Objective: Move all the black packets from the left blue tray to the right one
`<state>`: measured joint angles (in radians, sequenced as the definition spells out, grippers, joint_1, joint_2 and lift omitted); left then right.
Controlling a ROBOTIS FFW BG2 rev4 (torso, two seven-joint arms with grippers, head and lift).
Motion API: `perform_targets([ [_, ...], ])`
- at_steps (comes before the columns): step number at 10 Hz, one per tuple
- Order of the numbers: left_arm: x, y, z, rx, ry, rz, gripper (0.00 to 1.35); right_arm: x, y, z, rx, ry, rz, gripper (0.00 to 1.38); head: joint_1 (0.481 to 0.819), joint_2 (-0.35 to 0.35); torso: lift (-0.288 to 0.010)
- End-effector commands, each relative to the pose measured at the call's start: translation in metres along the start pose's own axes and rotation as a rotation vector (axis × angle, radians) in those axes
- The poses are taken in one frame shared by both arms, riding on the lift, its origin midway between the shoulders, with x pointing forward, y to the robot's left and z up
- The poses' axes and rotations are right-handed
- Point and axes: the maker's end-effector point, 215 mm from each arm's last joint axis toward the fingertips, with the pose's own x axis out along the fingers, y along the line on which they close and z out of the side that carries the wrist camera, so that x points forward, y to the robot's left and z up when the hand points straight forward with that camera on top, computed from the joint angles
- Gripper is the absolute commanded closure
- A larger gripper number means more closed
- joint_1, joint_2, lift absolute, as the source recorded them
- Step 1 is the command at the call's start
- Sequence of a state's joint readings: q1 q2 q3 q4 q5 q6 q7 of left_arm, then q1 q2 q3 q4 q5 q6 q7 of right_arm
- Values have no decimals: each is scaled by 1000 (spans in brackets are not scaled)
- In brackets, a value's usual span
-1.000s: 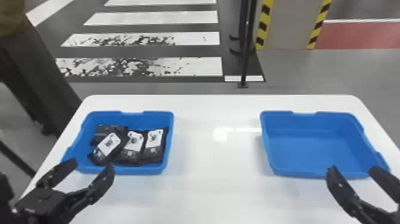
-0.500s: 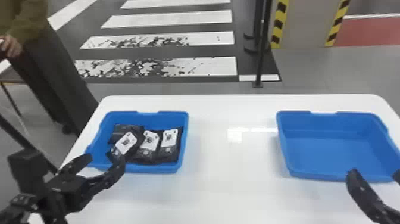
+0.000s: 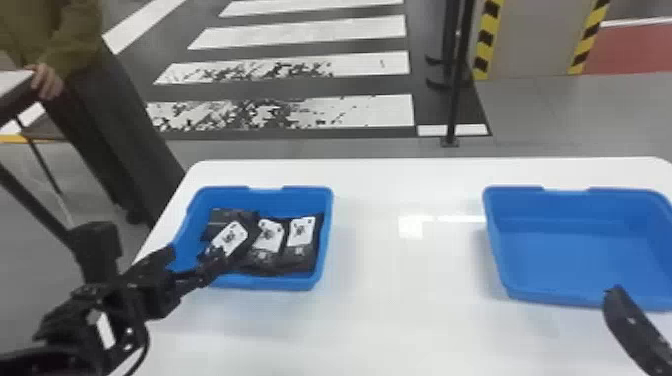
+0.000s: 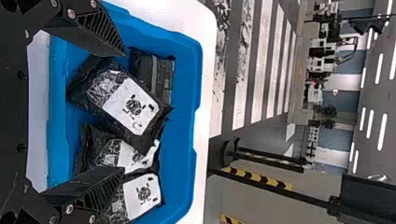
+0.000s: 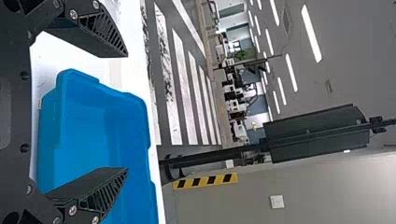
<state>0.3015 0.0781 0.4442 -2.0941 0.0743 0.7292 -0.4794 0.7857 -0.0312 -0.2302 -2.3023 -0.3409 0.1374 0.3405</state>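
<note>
No words or numbers we can read. On three black packets [image 4: 86, 74] we see white labels [image 4: 132, 106] with dark emblems, print too small.

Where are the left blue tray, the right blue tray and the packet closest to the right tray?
Left blue tray [image 3: 265, 283], head view: near rim.
Right blue tray [image 3: 555, 295], head view: near rim.
Packet [image 3: 301, 231], head view: white label.

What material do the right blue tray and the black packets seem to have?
The right blue tray looks like smooth, moulded plastic: even colour, rounded corners. The black packets seem to be thin, slightly shiny film, since they crease and catch light; plastic or foil is unclear.
</note>
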Motion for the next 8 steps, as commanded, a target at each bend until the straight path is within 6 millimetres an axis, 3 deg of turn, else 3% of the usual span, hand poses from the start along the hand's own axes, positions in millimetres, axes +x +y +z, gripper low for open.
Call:
perform_targets([
  [1, 18, 5, -4, -22, 31, 1, 162, 0, 1, -1, 5, 0, 2, 156, 695, 174, -140],
  [3, 39, 10, -8, -52, 81, 1, 162, 0, 1, -1, 5, 0, 2, 156, 695, 177, -140],
  [5, 64, -2, -18, -70, 167, -37, 165, 2, 3, 0, 8, -2, 6, 156, 695, 176, -140],
  [6, 70, -7, -19, -67, 192, -47, 168, 2, 4, -1, 9, -2, 8, 156, 695, 165, -140],
  [8, 71, 5, -23, -75, 233, -10, 170, 3, 3, -2, 15, -2, 6, 154, 695, 154, -140],
])
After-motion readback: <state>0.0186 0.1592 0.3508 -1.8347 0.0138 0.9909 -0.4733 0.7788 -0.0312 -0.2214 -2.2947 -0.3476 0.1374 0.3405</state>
